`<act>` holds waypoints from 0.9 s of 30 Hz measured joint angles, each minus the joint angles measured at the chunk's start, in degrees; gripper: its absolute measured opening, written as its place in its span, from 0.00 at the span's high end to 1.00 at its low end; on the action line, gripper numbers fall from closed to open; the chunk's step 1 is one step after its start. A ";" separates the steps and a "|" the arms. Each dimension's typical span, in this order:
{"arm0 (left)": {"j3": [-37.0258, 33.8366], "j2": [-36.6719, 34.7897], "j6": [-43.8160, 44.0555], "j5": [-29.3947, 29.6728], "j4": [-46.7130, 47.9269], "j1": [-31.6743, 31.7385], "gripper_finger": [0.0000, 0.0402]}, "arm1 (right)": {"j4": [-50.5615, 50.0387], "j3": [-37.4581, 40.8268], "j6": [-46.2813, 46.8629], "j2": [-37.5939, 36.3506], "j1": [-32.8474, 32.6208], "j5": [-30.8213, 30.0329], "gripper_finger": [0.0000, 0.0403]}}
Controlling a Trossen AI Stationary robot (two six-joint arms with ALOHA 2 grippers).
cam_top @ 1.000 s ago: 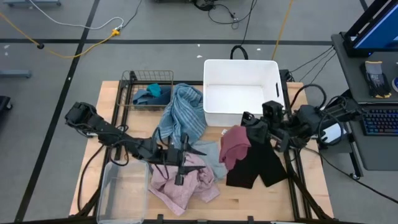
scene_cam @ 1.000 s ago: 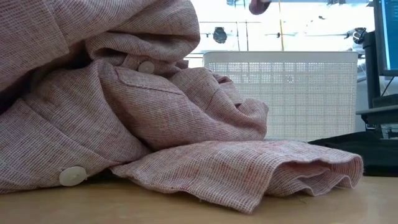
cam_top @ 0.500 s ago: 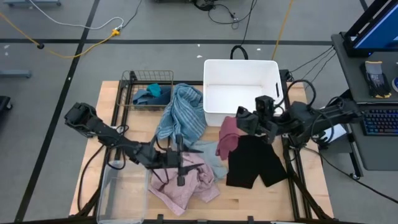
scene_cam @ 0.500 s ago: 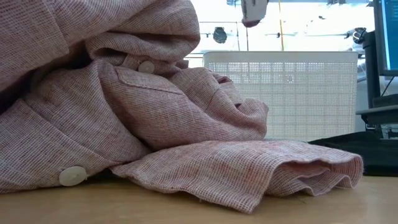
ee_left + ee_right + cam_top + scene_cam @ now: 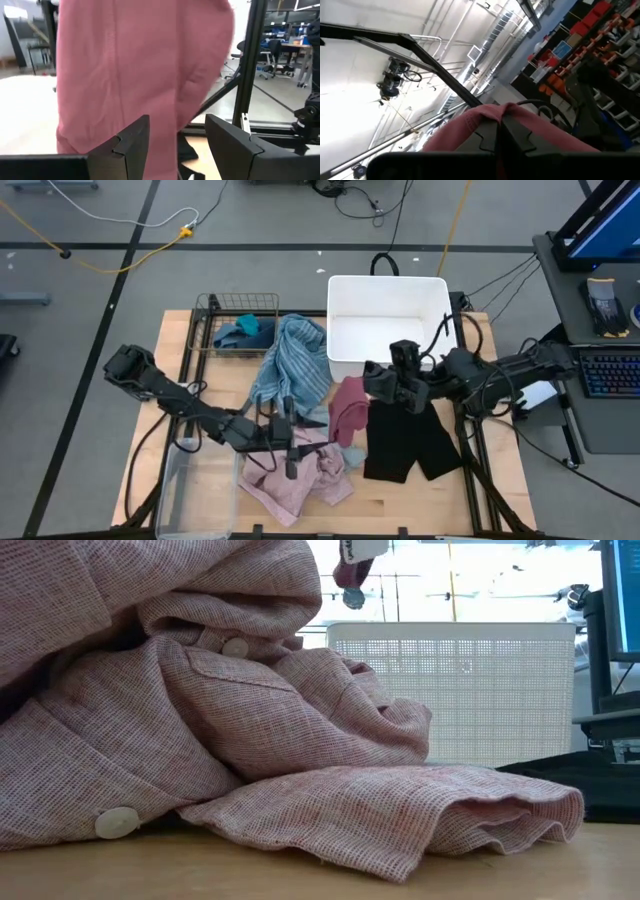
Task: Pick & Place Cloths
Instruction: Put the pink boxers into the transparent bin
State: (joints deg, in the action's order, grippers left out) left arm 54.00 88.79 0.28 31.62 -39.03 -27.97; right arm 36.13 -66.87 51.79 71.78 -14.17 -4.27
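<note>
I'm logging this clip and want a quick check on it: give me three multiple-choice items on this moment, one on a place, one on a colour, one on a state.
1. Where does the blue-striped towel lie?
A. Inside the white plastic bin
B. On the table, beside the white bin and the black wire basket
C. On the floor

2. What colour is the cloth the right gripper holds?
A. Maroon
B. Teal
C. Yellow

3. How do the right gripper's fingers stand?
A. Wide open over the bin
B. Shut on the maroon cloth
C. Shut on the black shorts

Answers:
1 B: the high view shows the towel draped between basket and bin.
2 A: a dark red cloth hangs from it in the high view.
3 B: the right wrist view shows fabric pinched between closed fingers.
</note>
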 joint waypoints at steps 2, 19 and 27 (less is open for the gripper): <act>0.00 0.00 2.77 0.02 1.05 0.12 0.51 | 0.12 0.00 0.04 0.73 0.00 0.00 1.00; 0.02 0.00 1.54 -0.02 -1.82 -0.60 0.51 | -0.67 -0.02 -3.02 2.10 1.90 2.74 1.00; 0.04 0.00 1.35 -0.20 -3.10 0.61 0.51 | -1.69 -0.02 -3.00 2.15 3.34 4.64 1.00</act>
State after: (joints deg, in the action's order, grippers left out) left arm 54.04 88.79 1.63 31.42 -42.13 -27.36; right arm 34.45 -66.89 48.80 73.93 -10.83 0.36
